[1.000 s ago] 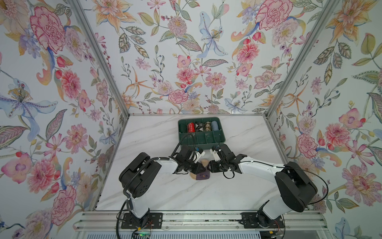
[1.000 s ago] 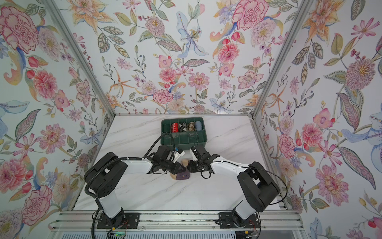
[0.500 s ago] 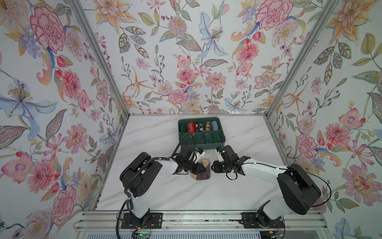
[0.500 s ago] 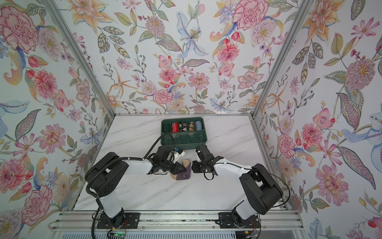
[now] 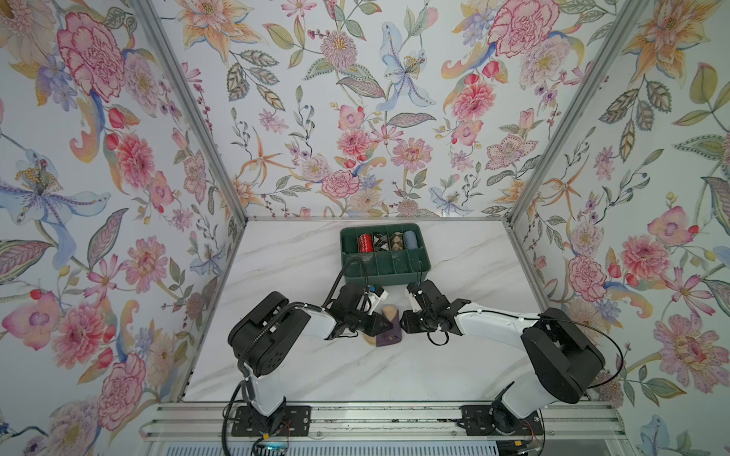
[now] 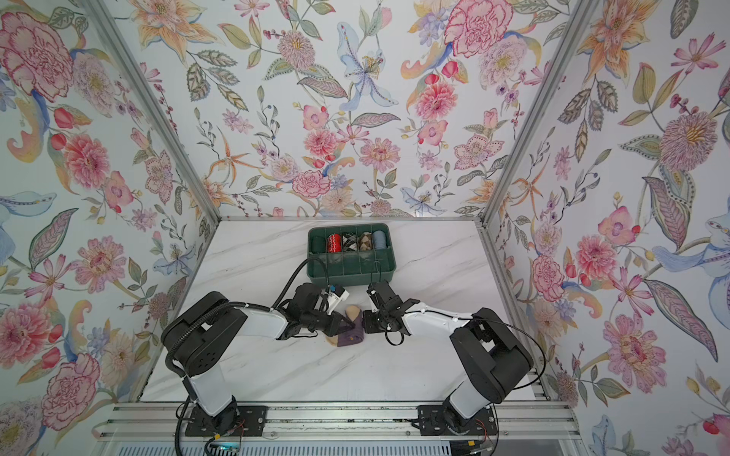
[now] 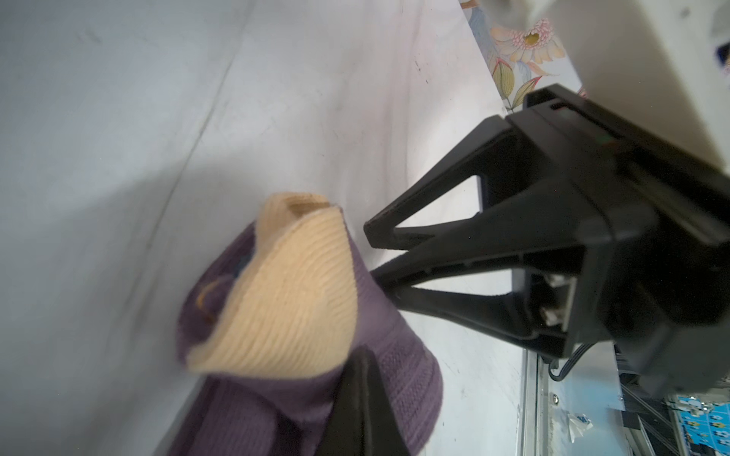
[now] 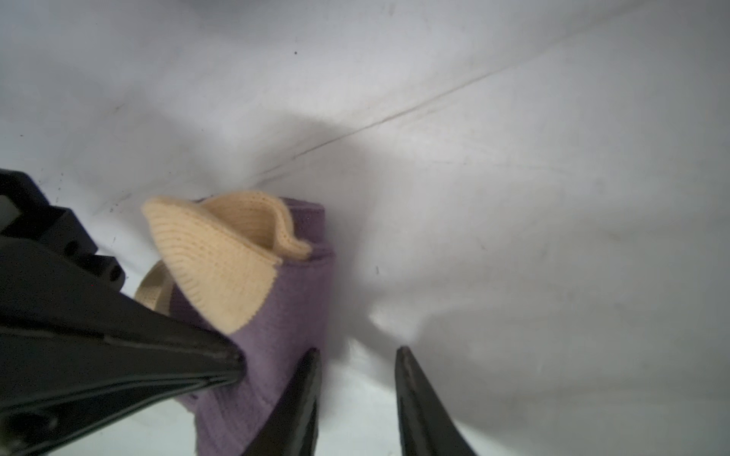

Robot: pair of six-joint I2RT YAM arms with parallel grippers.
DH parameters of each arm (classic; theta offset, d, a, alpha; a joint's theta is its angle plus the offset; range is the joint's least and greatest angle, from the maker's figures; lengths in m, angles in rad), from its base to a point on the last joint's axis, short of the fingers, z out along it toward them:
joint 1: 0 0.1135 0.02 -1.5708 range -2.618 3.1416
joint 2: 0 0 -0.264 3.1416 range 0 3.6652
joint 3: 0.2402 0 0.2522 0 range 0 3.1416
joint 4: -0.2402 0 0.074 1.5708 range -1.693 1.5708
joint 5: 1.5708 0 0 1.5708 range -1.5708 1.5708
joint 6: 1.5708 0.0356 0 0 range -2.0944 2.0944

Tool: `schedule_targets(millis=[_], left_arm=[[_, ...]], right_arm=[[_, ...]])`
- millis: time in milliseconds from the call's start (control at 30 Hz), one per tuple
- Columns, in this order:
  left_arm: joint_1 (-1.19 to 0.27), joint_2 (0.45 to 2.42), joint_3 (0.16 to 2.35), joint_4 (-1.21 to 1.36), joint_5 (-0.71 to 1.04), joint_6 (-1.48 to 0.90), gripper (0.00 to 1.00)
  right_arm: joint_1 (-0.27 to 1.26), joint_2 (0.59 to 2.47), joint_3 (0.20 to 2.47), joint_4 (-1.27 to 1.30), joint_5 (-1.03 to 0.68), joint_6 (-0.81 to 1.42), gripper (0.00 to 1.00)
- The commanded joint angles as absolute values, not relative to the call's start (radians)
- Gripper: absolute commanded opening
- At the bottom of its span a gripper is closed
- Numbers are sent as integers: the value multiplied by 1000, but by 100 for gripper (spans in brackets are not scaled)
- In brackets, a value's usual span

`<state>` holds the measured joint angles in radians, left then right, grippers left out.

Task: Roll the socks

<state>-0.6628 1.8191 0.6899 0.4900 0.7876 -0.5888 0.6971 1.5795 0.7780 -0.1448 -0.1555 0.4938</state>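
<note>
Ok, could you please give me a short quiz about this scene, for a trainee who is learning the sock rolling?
1. True or false: the left pincer is shut on the socks.
2. Where is the red roll? A on the table; B in the green box; C on top of the socks.
3. How many rolls are in the green box?
Key: 1 true; 2 B; 3 five.

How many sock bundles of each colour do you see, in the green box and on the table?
red roll: 1
black-and-white roll: 1
brown roll: 1
blue roll: 1
purple socks: 1
dark green roll: 1
Total: 6
</note>
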Motion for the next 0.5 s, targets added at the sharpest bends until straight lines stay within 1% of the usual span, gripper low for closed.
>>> schedule_targets(millis=[0, 467], left_arm=[[-655, 1877, 632, 442, 781, -617, 0], [-623, 1910, 585, 477, 786, -603, 0]], right_arm=[[708, 1576, 778, -85, -219, 490, 34], [718, 1606, 784, -20, -326, 483, 34]])
